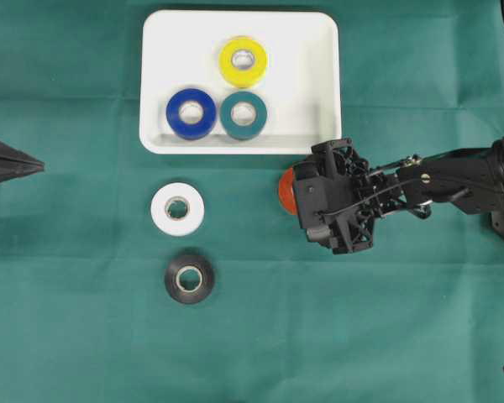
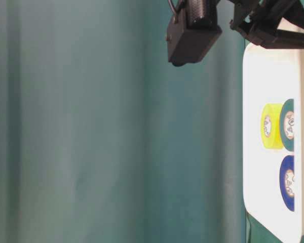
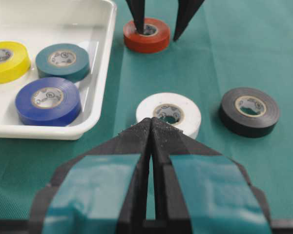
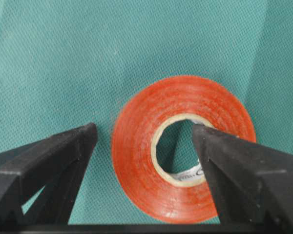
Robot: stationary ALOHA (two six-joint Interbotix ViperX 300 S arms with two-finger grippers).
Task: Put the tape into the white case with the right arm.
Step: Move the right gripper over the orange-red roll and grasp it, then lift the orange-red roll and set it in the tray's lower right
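A red tape roll (image 1: 284, 191) (image 4: 183, 146) lies flat on the green cloth just below the white case (image 1: 185, 50). My right gripper (image 4: 144, 131) stands open over the roll. One finger (image 4: 234, 170) reaches into the roll's hole and the other finger (image 4: 53, 161) stands outside its wall with a gap. In the left wrist view those two fingertips (image 3: 139, 24) come down at the red roll (image 3: 146, 41). My left gripper (image 3: 151, 124) is shut on nothing at the table's far left (image 1: 13, 165).
The case holds a yellow roll (image 1: 243, 61), a blue roll (image 1: 191, 112) and a teal roll (image 1: 244, 115). A white roll (image 1: 177, 208) and a black roll (image 1: 189, 279) lie on the cloth left of the right gripper.
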